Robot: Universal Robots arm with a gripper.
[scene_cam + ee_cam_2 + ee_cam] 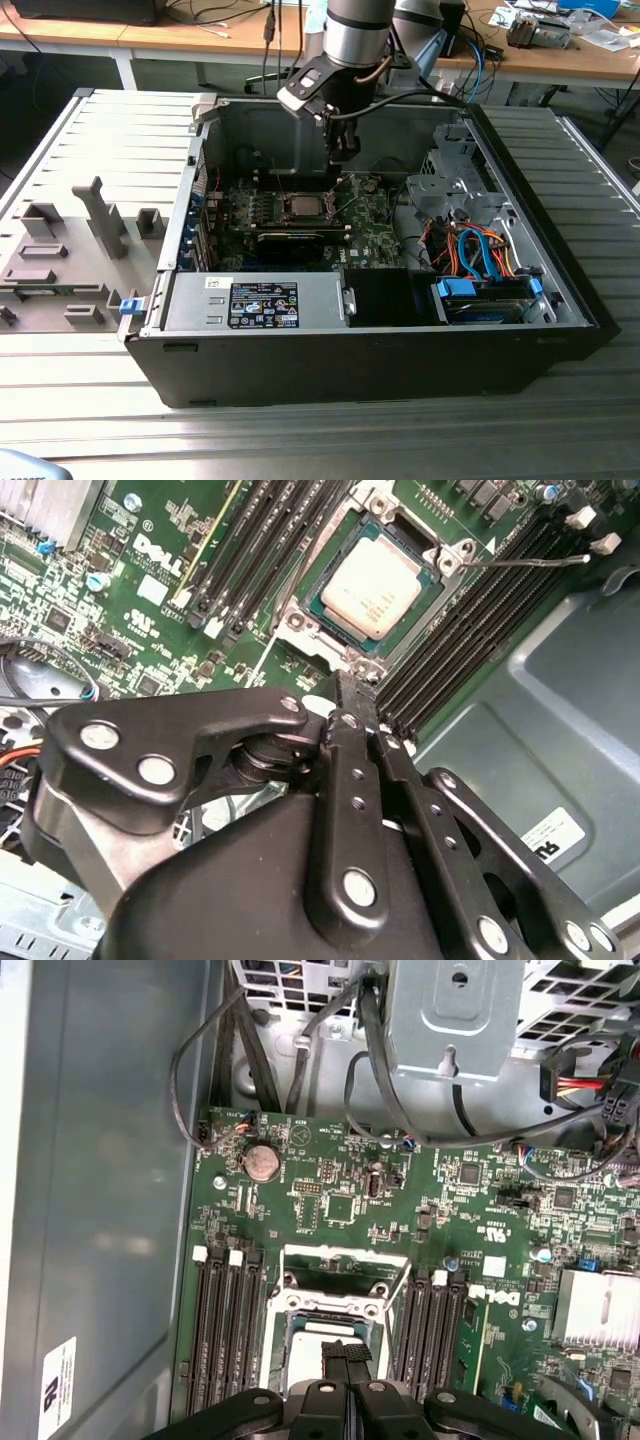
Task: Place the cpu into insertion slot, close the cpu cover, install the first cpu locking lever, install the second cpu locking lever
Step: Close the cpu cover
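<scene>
Cpu (375, 585) seated inside the insertion slot (300, 630) of the motherboard (150, 590), closed empty gripper (348, 688) above it

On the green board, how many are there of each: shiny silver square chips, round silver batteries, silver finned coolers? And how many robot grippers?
cpu (shiny silver square chip): 1
round battery: 1
finned cooler: 1
gripper: 1
Total: 4
</scene>
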